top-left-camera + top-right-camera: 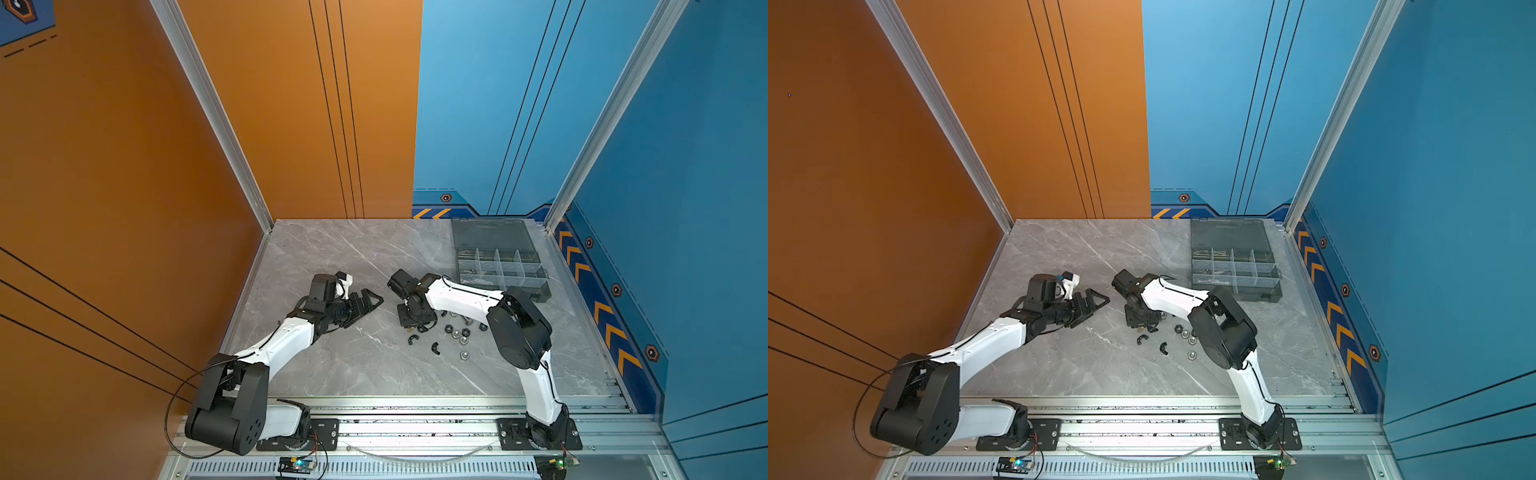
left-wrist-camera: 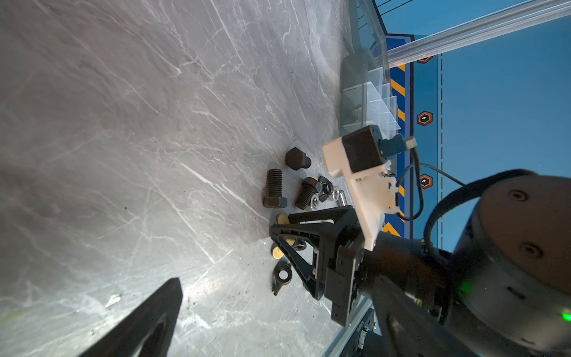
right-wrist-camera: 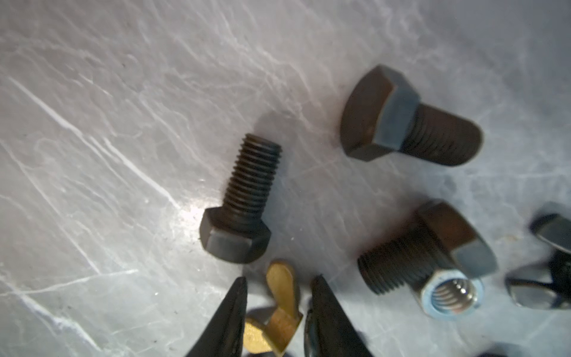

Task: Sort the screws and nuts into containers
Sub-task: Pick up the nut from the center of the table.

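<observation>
My right gripper (image 3: 280,279) points down into the pile on the table, its fingers (image 2: 296,230) standing a little apart on either side of a brass wing nut (image 3: 279,306) that lies on the marble. Three black screws (image 3: 244,201) (image 3: 408,120) (image 3: 432,247) lie just beyond it, with a silver hex nut (image 3: 451,293) against one. Silver and black nuts (image 1: 464,355) (image 1: 449,329) and black wing pieces (image 1: 435,348) are scattered to its right. The containers (image 1: 503,270) stand at the back right with the lid open. My left gripper (image 1: 365,301) hovers open and empty, left of the pile.
In the left wrist view a silver screw (image 2: 340,197), a second brass wing nut (image 2: 277,252) and a black wing nut (image 2: 282,275) lie round the right gripper. The right arm's elbow (image 1: 519,328) hangs over part of the nuts. Walls close the table on three sides.
</observation>
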### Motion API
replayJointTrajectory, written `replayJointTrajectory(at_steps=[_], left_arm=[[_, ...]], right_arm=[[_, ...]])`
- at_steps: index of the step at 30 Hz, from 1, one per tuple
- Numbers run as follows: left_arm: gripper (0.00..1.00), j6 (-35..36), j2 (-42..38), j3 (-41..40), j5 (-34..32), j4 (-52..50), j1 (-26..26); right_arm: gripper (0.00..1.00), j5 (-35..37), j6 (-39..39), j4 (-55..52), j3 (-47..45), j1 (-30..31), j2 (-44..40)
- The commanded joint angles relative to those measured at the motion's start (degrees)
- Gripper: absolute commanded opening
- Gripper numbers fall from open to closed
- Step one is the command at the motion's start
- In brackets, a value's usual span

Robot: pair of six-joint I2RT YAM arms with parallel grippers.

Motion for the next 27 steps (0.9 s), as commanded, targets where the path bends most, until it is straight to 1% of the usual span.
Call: replayJointTrajectory(at_steps=[1,7,12,17,20,23,26,27], left_arm=[[0.98,-0.2,-0.6,-0.3,1.1,0.7,0.3],[0.98,0.0,-0.5,-0.3,1.2,0.8,0.4],[0.98,0.0,-0.4,-0.5,1.4,1.2,0.5],[0.98,0.0,-0.3,-0.4,1.4,1.2,0.7],[0.98,0.0,-0.4,-0.5,1.4,1.2,0.7],[0.98,0.0,-0.4,-0.5,1.4,1.2,0.8],[0.98,-0.2,-0.4,-0.6,1.4,1.4,0.8],[0.98,-0.2,-0.2,-0.6,1.6,1.5,0.8]], right_arm=[[0.38,2.2,1.1,-4.7,0.5,0.4,-0.5],[0.35,2.1,2.0,-5.2,0.6,0.5,-0.2],[0.25,1.9,2.1,-5.3,0.5,0.5,0.5],[0.19,1.6,2.1,-5.3,0.8,0.3,1.0],[0.11,1.9,2.2,-5.2,0.6,0.2,1.0],[0.00,2.0,2.1,-4.8,0.1,-0.1,0.2],[0.00,0.6,1.8,-2.5,-1.4,-1.2,-1.1],[0.00,-0.6,1.4,-1.3,-1.9,-1.8,-2.9]])
